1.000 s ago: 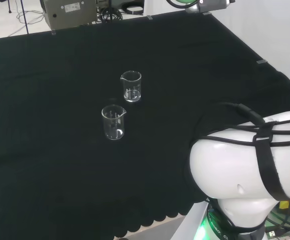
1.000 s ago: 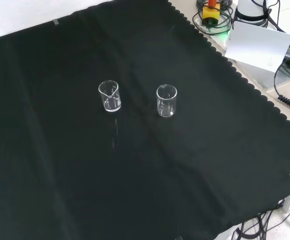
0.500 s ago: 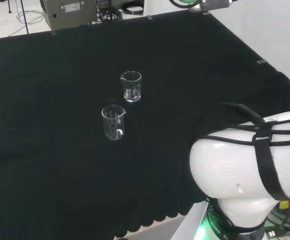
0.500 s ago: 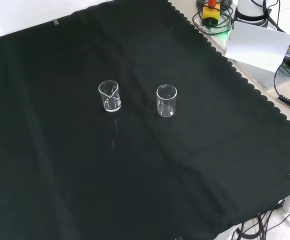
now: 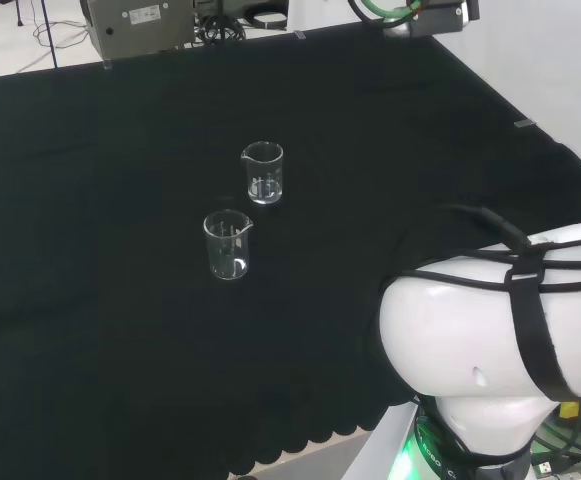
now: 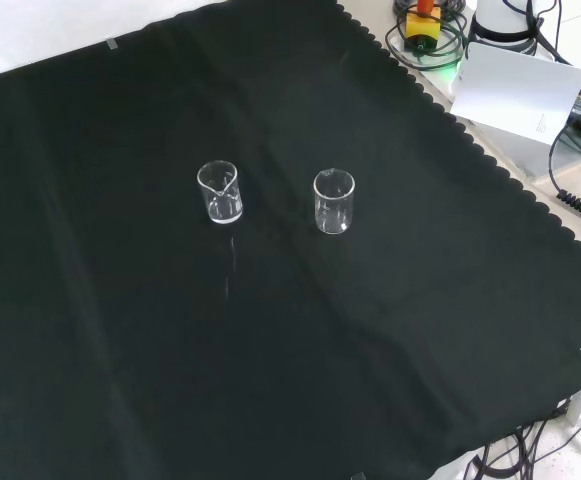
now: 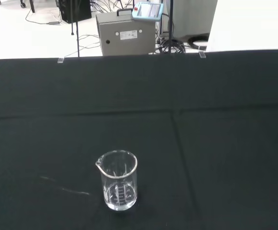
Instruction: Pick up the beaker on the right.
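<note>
Beakers, two of them, clear glass, stand upright on the black cloth (image 6: 390,330) that covers the bench, both near its middle and well apart from every edge. In the head view one beaker (image 5: 263,173) stands farther off and slightly to the right, and the other beaker (image 5: 228,245) stands nearer and slightly to the left, a small gap of bare cloth between them. In the front view the same pair stands side by side: the beaker at the right (image 6: 334,201) is closer to the scalloped edge of the cloth, the beaker at the left (image 6: 220,191) lies toward the cloth's middle. Neither touches the other. The wrist view looks along the cloth at a single upright beaker (image 7: 118,180) with its spout turned aside. Whether the hand's fingers are spread or curled I cannot tell. A white arm link (image 5: 490,340) sits over the cloth's near right corner in the head view.
</note>
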Tool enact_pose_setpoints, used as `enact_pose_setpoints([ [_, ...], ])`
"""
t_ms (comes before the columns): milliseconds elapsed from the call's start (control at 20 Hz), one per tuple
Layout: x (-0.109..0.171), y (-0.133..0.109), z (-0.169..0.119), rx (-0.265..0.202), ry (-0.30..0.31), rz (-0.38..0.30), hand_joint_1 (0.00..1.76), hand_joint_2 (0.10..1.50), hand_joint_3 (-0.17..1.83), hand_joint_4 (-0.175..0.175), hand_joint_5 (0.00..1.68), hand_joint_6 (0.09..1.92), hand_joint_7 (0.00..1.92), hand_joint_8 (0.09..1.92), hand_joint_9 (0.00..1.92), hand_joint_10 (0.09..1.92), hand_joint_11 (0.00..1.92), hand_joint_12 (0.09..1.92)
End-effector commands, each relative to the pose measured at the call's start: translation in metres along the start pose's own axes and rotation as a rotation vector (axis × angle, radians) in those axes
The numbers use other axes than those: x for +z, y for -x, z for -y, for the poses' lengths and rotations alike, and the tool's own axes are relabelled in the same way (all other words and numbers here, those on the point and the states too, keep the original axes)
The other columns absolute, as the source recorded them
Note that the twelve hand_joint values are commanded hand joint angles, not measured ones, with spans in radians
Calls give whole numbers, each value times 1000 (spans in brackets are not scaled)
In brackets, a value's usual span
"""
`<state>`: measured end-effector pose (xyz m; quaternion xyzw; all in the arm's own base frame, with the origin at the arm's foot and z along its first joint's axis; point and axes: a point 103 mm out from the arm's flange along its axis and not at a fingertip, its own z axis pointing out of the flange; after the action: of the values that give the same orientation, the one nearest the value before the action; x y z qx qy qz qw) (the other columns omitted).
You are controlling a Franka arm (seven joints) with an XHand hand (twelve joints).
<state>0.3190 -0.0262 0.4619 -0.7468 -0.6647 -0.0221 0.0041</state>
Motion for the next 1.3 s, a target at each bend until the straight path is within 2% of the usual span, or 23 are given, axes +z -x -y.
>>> enact_pose_setpoints([
  [50,44,20,-29,5,-67,-78,684,928,513,-33,600,272,469,622,646,553,296,1339],
  [400,94,16,-101,-54,-90,-120,697,847,583,-30,473,212,381,619,571,553,290,1343],
  [650,135,1,-143,-90,-137,-158,685,804,611,-31,417,147,351,635,543,577,246,1352],
  [950,176,-11,-172,-147,-171,-185,686,761,607,-30,393,98,325,645,521,596,218,1362],
  [1150,201,-6,-181,-175,-220,-228,710,700,604,-29,390,87,281,646,438,604,94,1380],
  [1300,218,-1,-185,-184,-226,-242,735,665,605,-25,355,87,226,640,366,605,29,1384],
])
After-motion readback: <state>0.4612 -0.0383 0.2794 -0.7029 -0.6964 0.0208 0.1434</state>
